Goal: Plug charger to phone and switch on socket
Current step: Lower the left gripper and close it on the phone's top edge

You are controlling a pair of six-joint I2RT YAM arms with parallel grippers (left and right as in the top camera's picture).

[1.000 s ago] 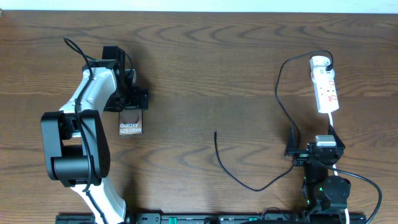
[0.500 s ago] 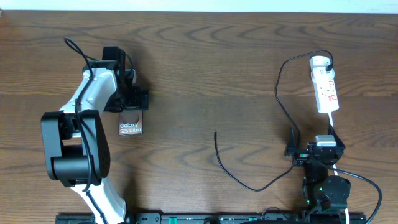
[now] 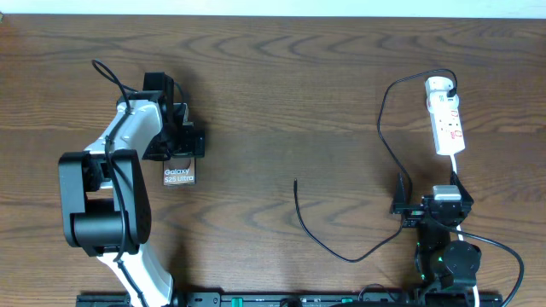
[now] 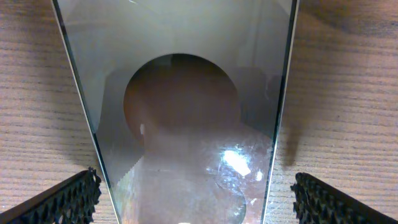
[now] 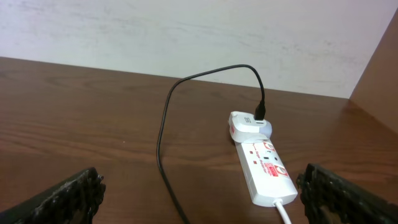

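The phone (image 3: 179,176), a dark flat slab with white "Galaxy S25 Ultra" lettering, lies on the wooden table at the left. My left gripper (image 3: 180,152) is open and straddles its middle. In the left wrist view the phone (image 4: 186,93) fills the middle, with a gap to each finger of the left gripper (image 4: 196,202). The white socket strip (image 3: 447,119) lies at the far right. The charger's black cable (image 3: 324,243) runs from the strip's adapter to a free plug (image 3: 295,182) at mid-table. My right gripper (image 3: 429,198) is open and empty in front of the strip (image 5: 264,165).
The strip's white cord (image 3: 455,166) runs toward my right arm's base (image 3: 448,260). A pale wall (image 5: 186,31) stands behind the table's far edge. The cable loop (image 5: 165,124) lies left of the strip.
My left gripper has slid a little toward the table's front, covering more of the phone. The phone, cable, strip and right arm have not moved.
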